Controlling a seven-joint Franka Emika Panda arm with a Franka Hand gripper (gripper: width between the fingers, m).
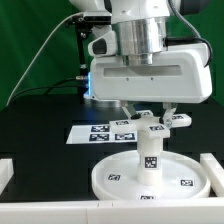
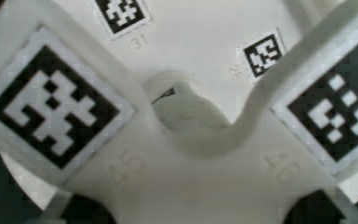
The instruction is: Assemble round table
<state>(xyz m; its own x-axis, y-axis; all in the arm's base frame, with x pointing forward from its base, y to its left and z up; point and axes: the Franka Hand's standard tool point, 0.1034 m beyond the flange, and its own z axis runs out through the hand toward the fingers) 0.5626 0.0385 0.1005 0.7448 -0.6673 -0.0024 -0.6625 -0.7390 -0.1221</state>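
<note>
Item: cross base [image 1: 152, 124], which we are gripping in our hand [image 1: 150, 118] on top of the post [image 1: 149, 152], screwing it on.

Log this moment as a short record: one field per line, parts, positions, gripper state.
round disc: flat on the black table, near the front
post: upright at the disc's centre
cross-shaped base: at the post's top, between the gripper's fingers; seating cannot be told
gripper: shut on the base's arms
marker board: flat on the table behind the disc
wrist view: base fills the frame, tags showing
</note>
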